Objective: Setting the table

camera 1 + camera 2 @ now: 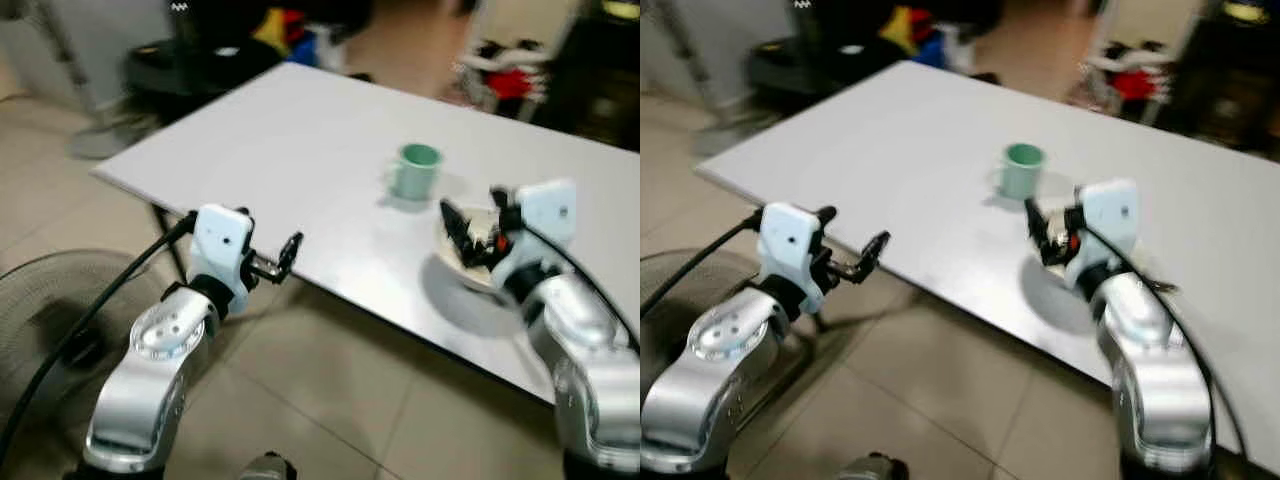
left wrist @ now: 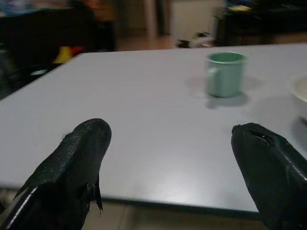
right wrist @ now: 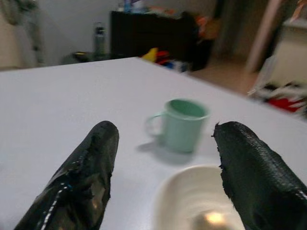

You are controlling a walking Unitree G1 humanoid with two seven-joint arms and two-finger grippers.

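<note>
You had the right gripper (image 3: 163, 182) spread open over the bowl (image 3: 192, 201), nothing held; left gripper (image 2: 168, 167) open too. Should've backed off w/o nudging the mug (image 1: 415, 170)

mug (image 1: 416, 170) on table (image 1: 280, 140), toward its far side | bowl (image 3: 192, 201) on table, nearer me, just right of mug | my right gripper (image 1: 468, 232) over bowl | my left gripper (image 1: 285, 255) at table's near edge, well left of both

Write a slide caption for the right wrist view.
Open right end effector poised above a white bowl, green mug standing just beyond.
</note>
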